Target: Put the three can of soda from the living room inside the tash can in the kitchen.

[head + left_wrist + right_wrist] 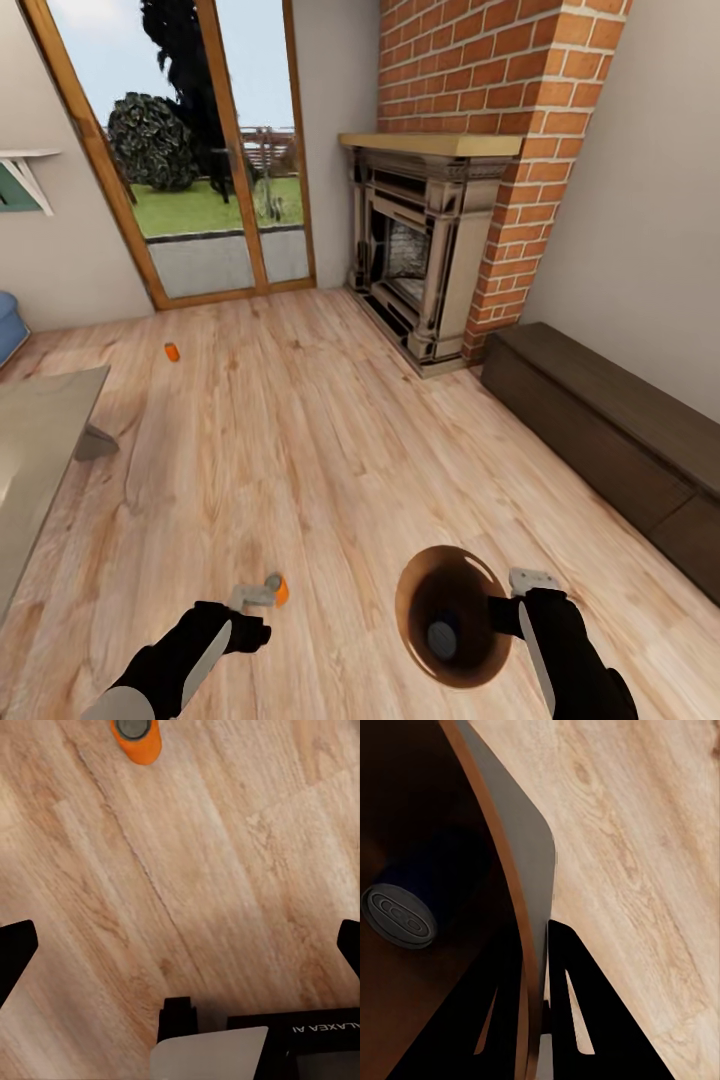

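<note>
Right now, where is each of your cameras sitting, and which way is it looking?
Head view: from the robot's head, looking forward and down over the living-room floor; both arms show, the right gripper holding the trash can, with the fireplace ahead.
Left wrist view: on the left arm, looking down at the floor past the open left gripper, toward a soda can.
Right wrist view: on the right arm, looking along its fingers clamped on the trash can's rim.
Shared: the head and left wrist views both show that soda can; the head and right wrist views both show the trash can.

I count three cans: one far off on the floor (172, 352), one near my left claw (281, 591), one inside the single bin (441, 637).
</note>
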Tool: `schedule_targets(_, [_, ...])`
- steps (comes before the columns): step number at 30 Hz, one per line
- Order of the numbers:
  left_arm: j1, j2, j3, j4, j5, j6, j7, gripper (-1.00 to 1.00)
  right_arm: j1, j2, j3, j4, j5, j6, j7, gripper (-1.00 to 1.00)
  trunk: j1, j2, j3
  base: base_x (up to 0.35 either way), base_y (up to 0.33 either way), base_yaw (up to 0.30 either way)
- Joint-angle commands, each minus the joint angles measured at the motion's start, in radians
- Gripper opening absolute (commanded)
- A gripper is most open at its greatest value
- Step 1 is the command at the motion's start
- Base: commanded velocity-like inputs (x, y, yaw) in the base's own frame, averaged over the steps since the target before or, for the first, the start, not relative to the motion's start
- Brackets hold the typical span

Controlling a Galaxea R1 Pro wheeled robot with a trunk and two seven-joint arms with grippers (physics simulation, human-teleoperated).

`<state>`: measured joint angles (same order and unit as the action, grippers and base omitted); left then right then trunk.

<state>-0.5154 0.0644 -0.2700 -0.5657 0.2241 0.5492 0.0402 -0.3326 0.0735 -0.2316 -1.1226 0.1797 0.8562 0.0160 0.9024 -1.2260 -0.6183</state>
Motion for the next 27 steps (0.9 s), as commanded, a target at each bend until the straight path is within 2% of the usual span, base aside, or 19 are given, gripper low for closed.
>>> schedule_targets(1, [0.0,0.0,0.0,0.0,0.0,0.0,0.0,1.0,0.0,0.0,0.0,0.0,-0.013,0.0,0.004,-1.0,0.0,0.0,0.0,0.344,0.116,0.0])
schedule_targets(27, [0.0,0.0,-0.001,0.0,0.0,-0.001,0.001,1.0,-0.001,0.001,0.0,0.002,-0.013,0.0,0.004,-1.0,0.0,0.0,0.0,0.344,0.092,0.0])
